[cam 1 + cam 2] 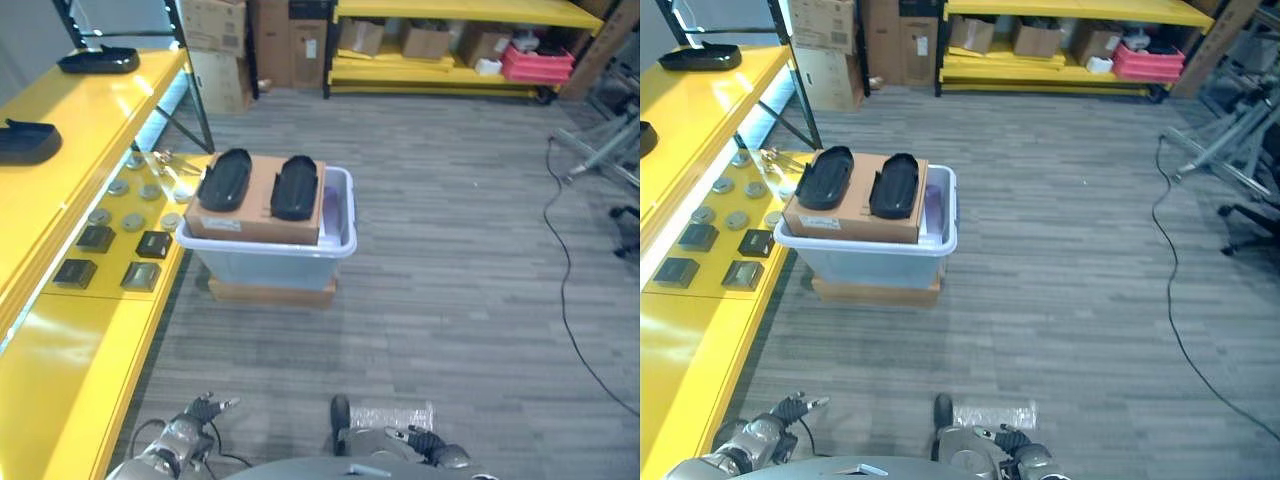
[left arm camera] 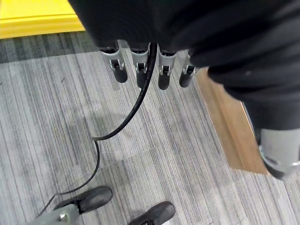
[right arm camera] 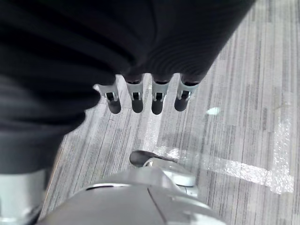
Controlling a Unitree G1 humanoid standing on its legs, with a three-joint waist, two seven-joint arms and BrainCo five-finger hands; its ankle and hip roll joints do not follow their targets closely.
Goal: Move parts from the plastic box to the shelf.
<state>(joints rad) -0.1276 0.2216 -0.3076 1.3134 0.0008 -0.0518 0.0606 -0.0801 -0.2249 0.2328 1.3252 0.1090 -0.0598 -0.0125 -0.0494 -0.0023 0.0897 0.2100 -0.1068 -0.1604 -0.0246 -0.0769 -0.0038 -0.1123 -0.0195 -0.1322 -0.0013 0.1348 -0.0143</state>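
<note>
Hanging low, left hand [image 1: 196,418] and right hand [image 1: 428,444] look relaxed, empty; two parts [image 1: 224,180] sit atop box [image 1: 340,232].

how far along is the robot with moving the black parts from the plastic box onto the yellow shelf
Done: two black parts already lie on the yellow shelf. In hand: nothing; the left hand and right hand hang low with relaxed fingers, holding nothing. Left: two black parts rest on the cardboard box that sits in the plastic box beside the shelf.
</note>
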